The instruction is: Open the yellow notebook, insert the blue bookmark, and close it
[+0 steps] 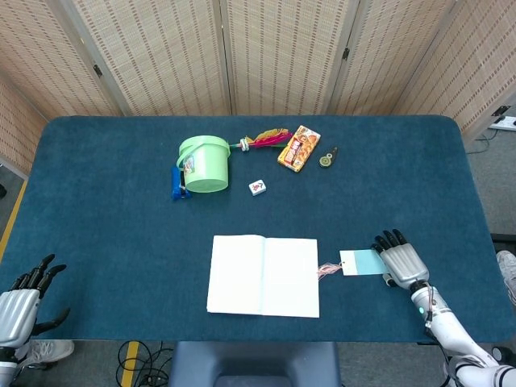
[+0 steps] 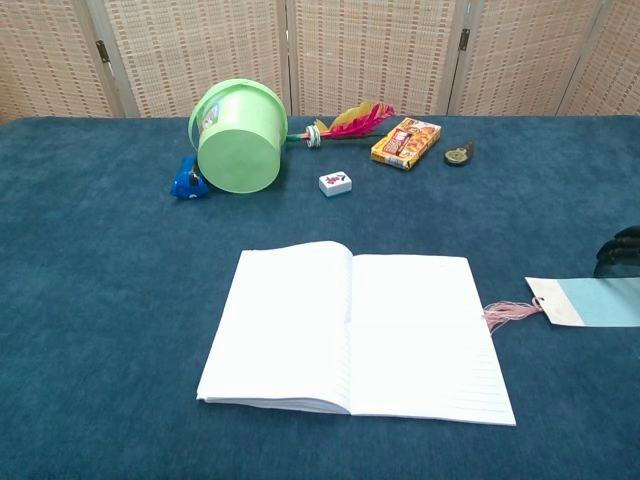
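Notebook point(image 1: 263, 276) lies open at six o'clock on the surface; bookmark point(image 1: 362, 263) lies flat at its three o'clock, tassel touching the page edge. Right hand point(image 1: 401, 260) rests empty, fingers spread, at the bookmark's far end. Thin and light, it probably needs pinching at an edge.

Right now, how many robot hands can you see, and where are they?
2. The left hand hangs off the table's near left corner, fingers spread, holding nothing. The right hand lies on the table at the bookmark's right end, right of the open notebook.
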`<state>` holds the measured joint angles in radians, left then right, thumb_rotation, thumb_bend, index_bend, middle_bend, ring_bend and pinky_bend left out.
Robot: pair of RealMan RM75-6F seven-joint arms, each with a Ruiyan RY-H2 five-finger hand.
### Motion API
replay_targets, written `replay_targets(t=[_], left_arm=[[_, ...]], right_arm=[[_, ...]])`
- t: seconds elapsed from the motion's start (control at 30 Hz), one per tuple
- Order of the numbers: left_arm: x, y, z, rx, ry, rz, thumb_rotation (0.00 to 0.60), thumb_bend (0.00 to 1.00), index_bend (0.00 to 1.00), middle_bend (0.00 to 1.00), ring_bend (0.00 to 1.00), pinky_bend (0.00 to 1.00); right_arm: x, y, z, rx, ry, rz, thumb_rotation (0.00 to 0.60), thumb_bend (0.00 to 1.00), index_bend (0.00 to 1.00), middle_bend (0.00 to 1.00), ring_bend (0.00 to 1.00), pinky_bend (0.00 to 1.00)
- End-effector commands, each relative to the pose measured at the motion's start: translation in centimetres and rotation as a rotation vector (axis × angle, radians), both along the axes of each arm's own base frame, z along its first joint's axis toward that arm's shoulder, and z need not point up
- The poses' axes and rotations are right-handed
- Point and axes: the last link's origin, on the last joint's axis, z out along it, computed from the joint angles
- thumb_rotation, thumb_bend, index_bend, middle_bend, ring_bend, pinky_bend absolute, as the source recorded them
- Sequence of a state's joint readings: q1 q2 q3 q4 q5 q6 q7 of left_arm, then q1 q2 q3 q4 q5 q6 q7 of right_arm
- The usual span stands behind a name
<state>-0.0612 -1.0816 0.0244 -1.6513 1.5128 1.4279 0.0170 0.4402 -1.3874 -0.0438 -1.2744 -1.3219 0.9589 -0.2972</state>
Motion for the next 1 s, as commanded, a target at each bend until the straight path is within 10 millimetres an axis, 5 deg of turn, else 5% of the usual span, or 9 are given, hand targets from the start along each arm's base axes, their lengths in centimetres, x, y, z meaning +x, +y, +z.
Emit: replay_targets(t=[0.03,0.77,1.0], left_arm=[[0.0,0.0,0.0,0.0,0.001,0.001,0.6,0.29,0.18,0.06,0.17,0.23],[-0.1,0.0,0.0,0.0,0.001,0.002,0.6,0.29,0.18,0.06,0.17,0.23],[-0.1,0.1,0.1,0.003,0.002,0.0,0.6,0.29,0.18,0.06,0.17,0.23]], right_arm=[[0.0,-0.1,-0.1,0.005,0.004,0.001,0.6,0.24,0.25,0.12,0.0,0.0],[0.2,-0.1,0.1,-0.009,-0.029,0.007,0.6,0.29,0.31,0.12,0.0,0.0],[1.7,-0.2,0.8,-0.007,-0.065,0.104,0.6,0.29,0.31,0.12,0.0,0.0]])
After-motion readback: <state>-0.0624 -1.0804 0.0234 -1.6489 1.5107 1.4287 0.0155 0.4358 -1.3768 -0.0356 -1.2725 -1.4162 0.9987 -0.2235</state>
